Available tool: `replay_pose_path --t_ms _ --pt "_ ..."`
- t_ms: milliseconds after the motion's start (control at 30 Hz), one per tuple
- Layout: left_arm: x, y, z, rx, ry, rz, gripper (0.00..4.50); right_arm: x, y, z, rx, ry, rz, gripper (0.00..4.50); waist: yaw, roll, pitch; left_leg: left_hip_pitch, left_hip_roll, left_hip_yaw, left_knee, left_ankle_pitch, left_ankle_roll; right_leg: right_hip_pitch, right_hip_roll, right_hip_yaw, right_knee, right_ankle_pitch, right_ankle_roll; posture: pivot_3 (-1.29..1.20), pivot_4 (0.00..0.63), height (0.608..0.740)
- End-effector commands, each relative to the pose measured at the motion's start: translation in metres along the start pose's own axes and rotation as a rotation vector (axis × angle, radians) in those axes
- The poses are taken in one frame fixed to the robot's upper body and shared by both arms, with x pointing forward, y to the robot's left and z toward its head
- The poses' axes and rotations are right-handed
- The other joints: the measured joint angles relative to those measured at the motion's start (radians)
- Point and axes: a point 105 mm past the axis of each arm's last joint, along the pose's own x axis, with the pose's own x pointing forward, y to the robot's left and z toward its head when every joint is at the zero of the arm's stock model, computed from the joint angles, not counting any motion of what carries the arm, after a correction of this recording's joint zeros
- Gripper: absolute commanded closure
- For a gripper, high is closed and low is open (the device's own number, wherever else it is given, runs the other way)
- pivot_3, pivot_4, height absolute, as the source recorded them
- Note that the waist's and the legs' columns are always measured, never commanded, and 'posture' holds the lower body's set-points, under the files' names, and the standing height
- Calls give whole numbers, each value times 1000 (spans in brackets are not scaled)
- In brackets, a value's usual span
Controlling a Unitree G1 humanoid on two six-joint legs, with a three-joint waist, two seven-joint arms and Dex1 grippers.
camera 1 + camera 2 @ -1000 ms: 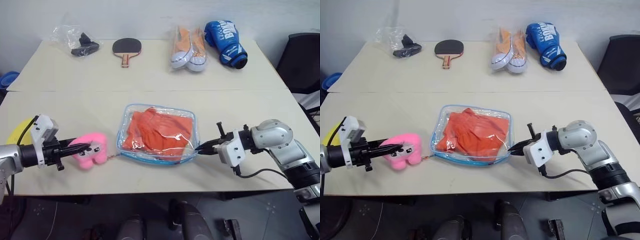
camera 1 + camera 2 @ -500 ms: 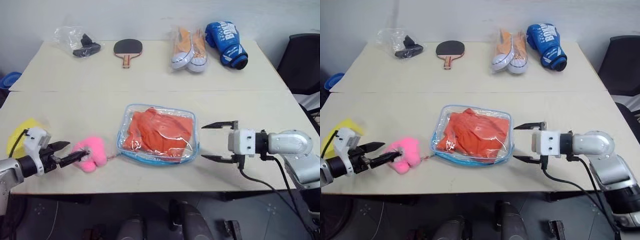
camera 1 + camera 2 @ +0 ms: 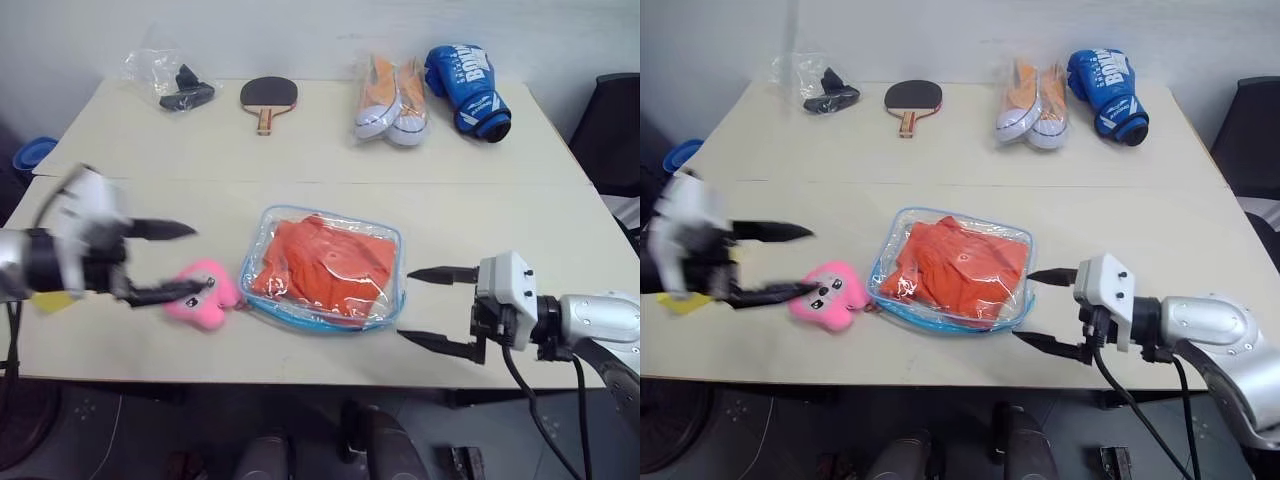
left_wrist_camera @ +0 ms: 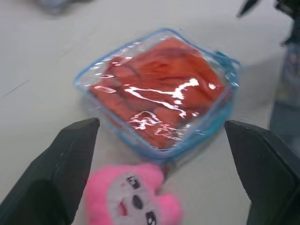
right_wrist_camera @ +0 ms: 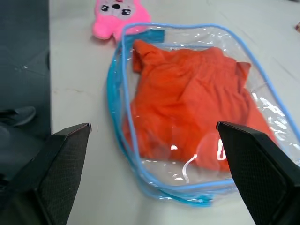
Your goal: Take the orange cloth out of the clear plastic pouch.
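- On the table (image 3: 300,150), the clear plastic pouch (image 3: 322,268) lies flat with the orange cloth (image 3: 325,265) inside.
- Left gripper (image 3: 170,260) and right gripper (image 3: 437,308) flank it, jaws wide, holding nothing.

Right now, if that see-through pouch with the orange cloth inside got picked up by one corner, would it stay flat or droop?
Probably droop: the clear plastic pouch has thin, wrinkled, glinting walls, so it looks soft and likely slippery. The orange cloth inside lies in loose folds, so it would likely sag and shift. The pink plush charm would probably dangle.
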Motion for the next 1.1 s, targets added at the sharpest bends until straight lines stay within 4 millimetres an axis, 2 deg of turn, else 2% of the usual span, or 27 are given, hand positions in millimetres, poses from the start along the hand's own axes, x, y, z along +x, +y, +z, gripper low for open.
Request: replay_pose_path --t_ms 33,133,267,567,667,967,1067,1100 --pt "21 -2 -18 200 120 -62 0 -5 9 12 -23 -8 44 27 -1 -1 0 0 1 0 0 0 0 0 1 1 0 0 0 0 150 740" --pt "42 16 -32 349 178 -24 0 -7 11 12 -18 -5 49 27 5 -1 0 0 1 0 0 0 -1 0 3 1 1 -1 -1 0 150 740" --pt "63 34 -24 422 92 40 0 -6 11 11 -20 -7 27 27 8 -1 0 -2 1 0 0 1 1 -1 3 1 1 0 0 0 150 740" --pt "83 38 -16 393 -4 28 0 -5 8 7 -33 0 -17 27 6 -2 0 -4 -1 2 2 0 6 -1 0 0 -1 3 5 0 150 740" --pt "85 39 -12 388 -16 28 516 -4 9 6 -34 2 -22 0 6 -3 0 -4 -1 1 3 0 6 0 0 1 -1 3 5 0 150 740" --pt "90 32 -8 357 -44 -1 3309 -1 7 5 -45 -3 -35 0 6 -3 0 -4 -1 1 3 1 6 0 0 1 1 3 5 0 150 740" --pt "97 24 1 182 -132 -13 4231 -1 7 3 -47 -2 -41 0 6 -3 0 -4 -1 1 3 1 6 0 0 1 1 3 5 0 150 740" --pt "101 25 9 55 -195 5 4471 -1 8 3 -44 -5 -42 0 6 -3 0 -4 -1 1 3 1 6 0 0 1 1 3 6 0 150 740"
